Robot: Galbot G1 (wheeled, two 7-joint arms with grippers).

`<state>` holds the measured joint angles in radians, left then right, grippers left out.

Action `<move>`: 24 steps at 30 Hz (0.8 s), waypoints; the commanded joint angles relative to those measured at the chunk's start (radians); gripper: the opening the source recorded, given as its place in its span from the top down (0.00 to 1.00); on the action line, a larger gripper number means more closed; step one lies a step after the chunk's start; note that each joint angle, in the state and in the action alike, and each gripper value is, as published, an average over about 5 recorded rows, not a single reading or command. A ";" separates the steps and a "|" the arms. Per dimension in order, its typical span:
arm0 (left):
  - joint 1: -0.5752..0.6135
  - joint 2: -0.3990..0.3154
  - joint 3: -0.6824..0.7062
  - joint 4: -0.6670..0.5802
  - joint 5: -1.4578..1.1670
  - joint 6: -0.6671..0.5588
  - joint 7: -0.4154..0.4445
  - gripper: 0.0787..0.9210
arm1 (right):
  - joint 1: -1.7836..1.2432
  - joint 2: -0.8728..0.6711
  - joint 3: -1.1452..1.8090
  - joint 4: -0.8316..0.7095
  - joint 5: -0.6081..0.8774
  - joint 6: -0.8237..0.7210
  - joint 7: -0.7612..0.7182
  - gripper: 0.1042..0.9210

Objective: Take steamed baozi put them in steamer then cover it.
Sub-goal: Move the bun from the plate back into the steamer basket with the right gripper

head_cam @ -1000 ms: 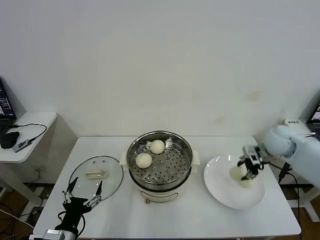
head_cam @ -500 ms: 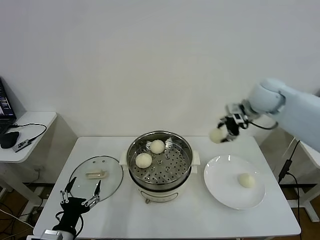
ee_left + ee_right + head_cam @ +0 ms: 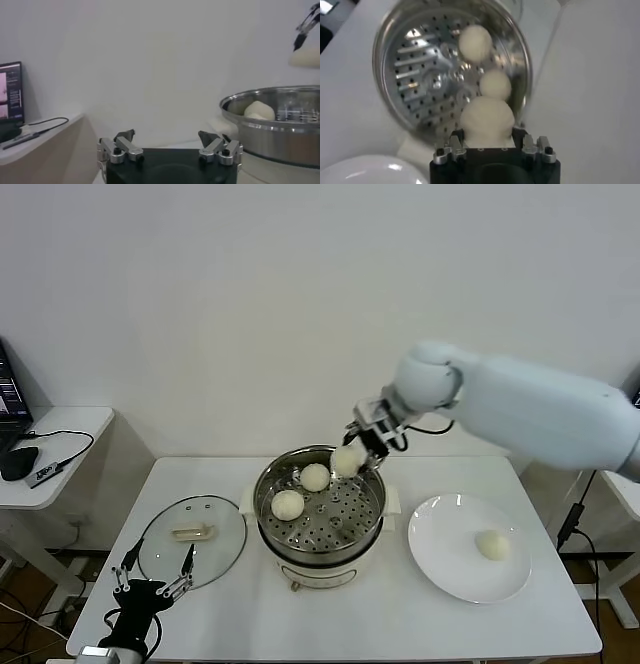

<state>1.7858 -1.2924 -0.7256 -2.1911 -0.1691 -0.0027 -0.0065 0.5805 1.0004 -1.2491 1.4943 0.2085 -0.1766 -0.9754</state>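
Note:
The steel steamer (image 3: 320,509) stands mid-table with two cream baozi on its perforated tray, one at the back (image 3: 315,477) and one at the left (image 3: 287,504). My right gripper (image 3: 356,452) is shut on a third baozi (image 3: 347,460) and holds it above the steamer's back rim. In the right wrist view the held baozi (image 3: 486,120) sits between the fingers over the tray (image 3: 427,80). A fourth baozi (image 3: 491,544) lies on the white plate (image 3: 440,564). My left gripper (image 3: 152,584) is open and empty at the table's front left, also shown in its wrist view (image 3: 170,145).
The clear glass lid (image 3: 192,539) with its cream handle lies flat left of the steamer, just behind my left gripper. A side table with a cable and a black device (image 3: 18,462) stands at the far left. The steamer's rim (image 3: 270,117) shows in the left wrist view.
My right gripper lifted a baozi off the plate, carried it left across the table and now holds it over the steamer's back rim. One baozi stays on the plate. The left arm barely moved.

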 commanded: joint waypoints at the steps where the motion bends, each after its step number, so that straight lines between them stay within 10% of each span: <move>1: 0.001 -0.006 -0.004 -0.001 0.002 0.000 -0.001 0.12 | -0.041 0.096 -0.084 0.011 -0.133 0.223 0.052 0.39; 24: -0.007 -0.023 0.006 0.020 0.006 -0.005 -0.001 0.12 | -0.040 0.117 -0.122 0.075 -0.267 0.383 -0.034 0.38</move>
<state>1.7789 -1.3145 -0.7194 -2.1711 -0.1636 -0.0072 -0.0072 0.5415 1.1050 -1.3563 1.5455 -0.0247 0.1575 -0.9916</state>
